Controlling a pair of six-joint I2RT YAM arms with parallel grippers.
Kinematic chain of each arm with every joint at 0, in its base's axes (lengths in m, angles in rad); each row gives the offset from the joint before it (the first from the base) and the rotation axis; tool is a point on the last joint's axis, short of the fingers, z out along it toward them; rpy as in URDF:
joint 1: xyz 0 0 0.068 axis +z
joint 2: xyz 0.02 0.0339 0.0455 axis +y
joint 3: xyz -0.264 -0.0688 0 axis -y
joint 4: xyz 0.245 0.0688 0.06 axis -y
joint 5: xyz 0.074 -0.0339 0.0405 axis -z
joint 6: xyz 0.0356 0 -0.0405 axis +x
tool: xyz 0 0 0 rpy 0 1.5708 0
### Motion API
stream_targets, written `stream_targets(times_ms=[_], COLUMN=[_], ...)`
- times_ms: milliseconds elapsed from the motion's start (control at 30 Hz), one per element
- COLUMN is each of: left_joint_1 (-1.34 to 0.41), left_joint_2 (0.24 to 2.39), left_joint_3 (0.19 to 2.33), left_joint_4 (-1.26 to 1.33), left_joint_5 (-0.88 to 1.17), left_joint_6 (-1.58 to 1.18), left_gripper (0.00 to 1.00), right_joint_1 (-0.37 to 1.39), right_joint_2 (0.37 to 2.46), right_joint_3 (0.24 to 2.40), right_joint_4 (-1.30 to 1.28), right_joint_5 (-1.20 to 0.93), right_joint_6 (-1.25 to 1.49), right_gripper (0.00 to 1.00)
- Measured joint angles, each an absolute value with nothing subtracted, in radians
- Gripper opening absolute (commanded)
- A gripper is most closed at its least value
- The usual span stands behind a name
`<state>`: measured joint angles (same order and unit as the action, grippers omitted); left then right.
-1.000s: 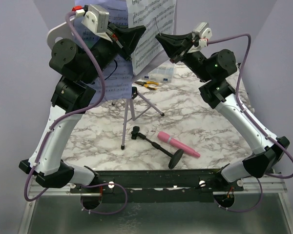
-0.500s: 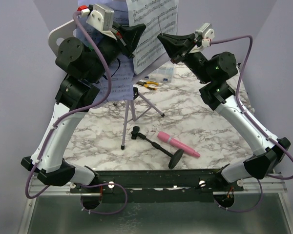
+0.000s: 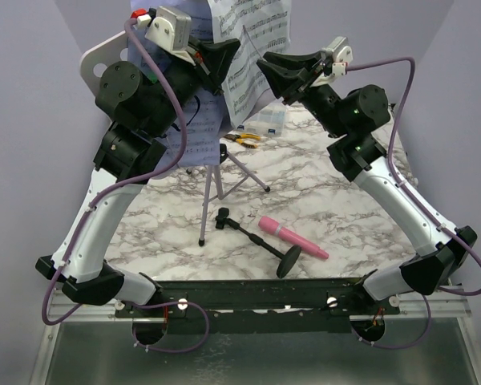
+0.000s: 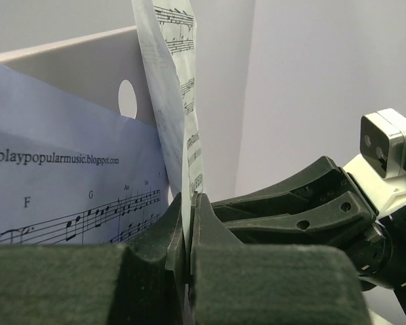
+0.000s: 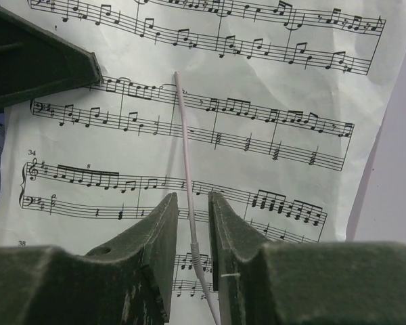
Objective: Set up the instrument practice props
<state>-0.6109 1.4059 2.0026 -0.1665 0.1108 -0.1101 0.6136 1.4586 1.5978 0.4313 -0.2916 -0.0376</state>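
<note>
Well, the left gripper (image 4: 188,227) clamps the upright white page (image 5: 271,128); the right gripper (image 5: 189,233) (jaws barely apart astride a thin wire (image 5: 185,149)) faces it.

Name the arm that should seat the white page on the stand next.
Left, probably: the left pincer is shut on the white page at its edge, beside the stand plate. The right pincer stands open, merely straddling the thin wire in front of that page.
</note>
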Motion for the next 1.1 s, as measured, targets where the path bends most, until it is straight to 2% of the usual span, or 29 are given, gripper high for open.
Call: stream_targets(times_ms=[300,400,533,600,867,1000,1100], left_joint_1=[-0.617,-0.622,-0.623,-0.623,-0.622,-0.622,-0.622], left_joint_2=[1.406,1.399,1.373,1.354,1.287,1.254,1.221], left_joint_3=[2.004,2.005,2.005,2.005,2.022,2.013,2.000], left_joint_4=[-0.169,-0.179,-0.206,-0.224,-0.276,-0.290,-0.309], left_joint_5=[0.088,0.086,0.086,0.083,0.079,0.080,0.080], left_joint_6=[-0.117,-0.134,-0.167,-0.181,-0.255,-0.303,-0.337], left_gripper=[0.46,0.57,0.66,0.81,0.92,0.93,0.94], right_joint_1=[0.614,0.614,0.614,0.614,0.614,0.614,0.614], right_joint_2=[1.411,1.382,1.316,1.274,1.215,1.229,1.242], right_joint_3=[1.557,1.538,1.481,1.447,1.433,1.433,1.433], right_joint_4=[0.425,0.417,0.407,0.392,0.294,0.250,0.233], right_joint_5=[-0.291,-0.292,-0.293,-0.301,-0.407,-0.503,-0.561], right_joint_6=[-0.027,-0.015,0.037,0.073,0.214,0.305,0.374], right_gripper=[0.38,0.40,0.44,0.47,0.55,0.58,0.65])
